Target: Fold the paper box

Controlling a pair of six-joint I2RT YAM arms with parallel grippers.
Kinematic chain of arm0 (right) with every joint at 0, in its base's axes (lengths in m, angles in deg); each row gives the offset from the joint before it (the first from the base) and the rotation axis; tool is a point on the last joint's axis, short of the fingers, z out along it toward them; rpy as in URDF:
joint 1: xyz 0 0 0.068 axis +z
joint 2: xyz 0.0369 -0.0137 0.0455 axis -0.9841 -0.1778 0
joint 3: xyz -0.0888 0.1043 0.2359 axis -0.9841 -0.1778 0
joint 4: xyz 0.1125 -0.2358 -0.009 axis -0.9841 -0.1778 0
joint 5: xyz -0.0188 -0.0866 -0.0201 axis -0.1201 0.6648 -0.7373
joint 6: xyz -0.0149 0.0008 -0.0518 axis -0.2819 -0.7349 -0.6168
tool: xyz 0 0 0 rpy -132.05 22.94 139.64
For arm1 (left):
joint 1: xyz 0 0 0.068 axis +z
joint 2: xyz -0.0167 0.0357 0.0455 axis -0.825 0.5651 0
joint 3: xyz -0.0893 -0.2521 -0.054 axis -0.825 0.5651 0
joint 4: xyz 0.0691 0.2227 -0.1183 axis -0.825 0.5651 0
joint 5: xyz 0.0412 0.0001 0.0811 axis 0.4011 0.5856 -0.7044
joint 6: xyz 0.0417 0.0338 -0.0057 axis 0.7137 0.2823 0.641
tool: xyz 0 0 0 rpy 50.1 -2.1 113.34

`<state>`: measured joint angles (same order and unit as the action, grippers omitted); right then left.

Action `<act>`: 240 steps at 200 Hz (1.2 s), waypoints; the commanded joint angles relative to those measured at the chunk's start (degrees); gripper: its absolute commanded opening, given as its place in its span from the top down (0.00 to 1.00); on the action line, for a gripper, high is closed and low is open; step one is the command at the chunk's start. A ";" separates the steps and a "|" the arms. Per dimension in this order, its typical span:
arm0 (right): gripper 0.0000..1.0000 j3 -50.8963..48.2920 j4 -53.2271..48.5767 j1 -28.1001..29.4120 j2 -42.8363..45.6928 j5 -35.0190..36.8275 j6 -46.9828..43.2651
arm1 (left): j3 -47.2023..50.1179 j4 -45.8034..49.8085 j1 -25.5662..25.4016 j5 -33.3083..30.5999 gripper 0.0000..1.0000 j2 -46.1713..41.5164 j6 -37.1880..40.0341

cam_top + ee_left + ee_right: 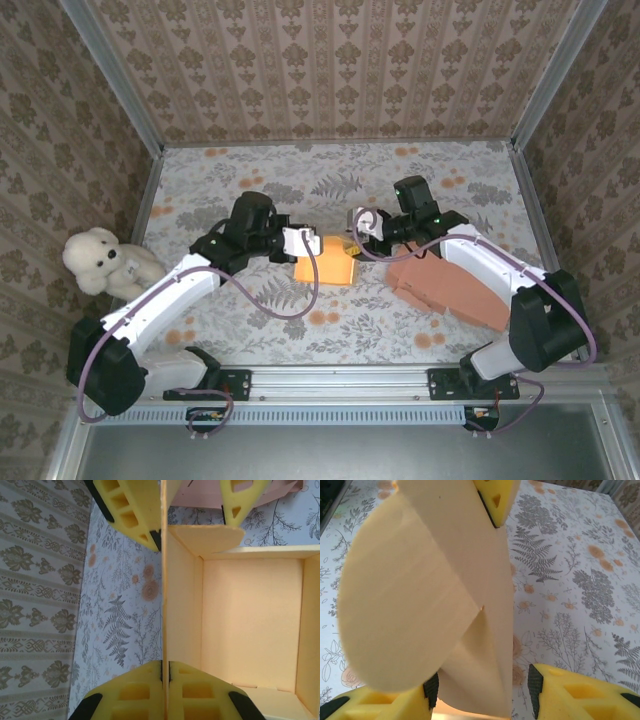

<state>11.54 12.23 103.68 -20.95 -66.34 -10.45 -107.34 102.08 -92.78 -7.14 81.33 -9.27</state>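
Starting from the far left there's a white plush bear (100, 262) parked at the edge of the tabletop (250, 330), well out of the way, so I'd guess it's just clutter. Next is the left gripper (165, 680), whose fingers are closed tight on one upright wall of the orange paper box (325, 262). Looks to me like it's acting as the anchor so the box doesn't slide or collapse. The box itself is held in the air above the middle of the tabletop between the two arms, open side up and partly formed, with a rounded flap leaning in at one corner. On the other side, the right gripper (480, 690) has its fingers spread about halfway, straddling that flap and wall without clamping. One finger is against the card and there's a visible gap at the other, so probably it's lining up to push the flap in. Further right, a salmon-pink flat piece (440, 285) lies under the right arm. No brand, label or writing I can read anywhere.
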 commanded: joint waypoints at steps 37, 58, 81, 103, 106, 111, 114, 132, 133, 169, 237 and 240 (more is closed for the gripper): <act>0.56 0.87 2.38 2.09 -2.22 -1.97 -0.80 | 0.90 -0.66 -1.87 3.50 1.00 -0.61 0.99; 0.65 0.70 2.56 2.27 -2.41 -1.99 -1.03 | 0.99 -0.72 -2.30 3.96 1.00 -0.79 0.99; 0.73 0.61 2.04 2.27 -2.45 -1.44 -1.57 | 1.16 -0.68 -2.39 3.61 1.00 -0.87 1.23; 0.77 0.10 2.00 2.27 -2.15 -0.59 -2.08 | 1.31 -0.97 -2.39 3.43 1.00 -1.04 1.20; 0.79 0.02 2.00 2.28 -2.11 -0.49 -2.12 | 1.40 -1.07 -2.38 3.47 1.00 -1.09 1.13; 0.80 -0.08 2.02 2.27 -2.11 -0.33 -2.19 | 1.36 -1.15 -2.38 3.50 1.00 -1.14 1.03; 0.80 -0.16 2.08 2.27 -2.09 -0.28 -2.27 | 1.33 -1.28 -2.42 3.47 1.00 -1.20 0.93; 0.84 -0.77 2.80 2.19 -1.94 0.14 -2.30 | 1.77 -2.22 -2.31 3.43 0.89 -1.72 0.36; 0.84 -0.83 2.83 2.19 -1.93 0.19 -2.30 | 1.77 -2.26 -2.29 3.43 0.88 -1.78 0.33; 0.85 -2.18 5.39 1.84 -1.58 0.59 -1.40 | 2.10 -4.22 -0.60 6.31 0.77 -4.86 -3.60; 0.84 -5.69 12.89 0.16 -0.46 1.82 1.39 | 0.07 -14.39 10.43 4.93 0.66 -12.77 -32.95; 0.84 -5.90 13.23 0.21 -0.42 1.85 1.44 | -0.23 -14.50 11.54 3.25 0.63 -12.48 -36.10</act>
<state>7.03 20.93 104.29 -22.66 -64.75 -10.32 -105.44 92.29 -85.94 -0.34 69.18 -26.72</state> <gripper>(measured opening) 0.154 0.316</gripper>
